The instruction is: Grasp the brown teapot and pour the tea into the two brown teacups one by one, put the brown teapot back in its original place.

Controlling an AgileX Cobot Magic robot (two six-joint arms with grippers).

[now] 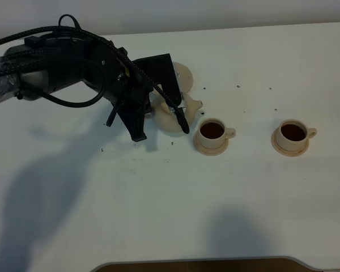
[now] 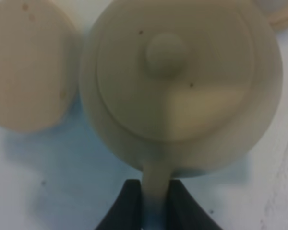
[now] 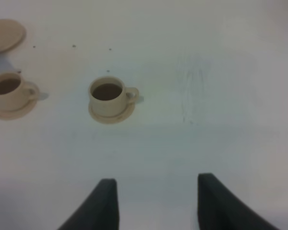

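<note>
- Exterior high view: one brown teapot (image 1: 169,116), two brown teacups and one large empty saucer (image 1: 184,76) lie on the white table (image 1: 243,192). The near teacup (image 1: 212,132) sits just right of the teapot at frame centre; the far teacup (image 1: 293,134) stands well apart at centre right. Each rests on its own small saucer and holds dark tea.
- The left arm (image 1: 51,68) reaches in from the upper left edge, its wrist bent downward over the teapot. The left gripper (image 1: 158,122) has its fingers pointing toward the lower frame edge, closed on the pot's handle.
- The teapot's spout points right, toward the near teacup; its spout-to-handle axis runs roughly left to right. The large saucer is just above it, partly behind the arm.
- Left wrist view: one teapot fills the frame, lid knob (image 2: 165,52) at upper centre. The handle (image 2: 156,191) runs to the bottom edge, and the two dark fingers (image 2: 125,206) are clamped on it. The large saucer is at the upper left, beside the pot.
- Right wrist view: the right gripper (image 3: 156,201) has its fingers spread apart, gripping nothing, above bare table. Both teacups lie at the left, handles pointing right.
</note>
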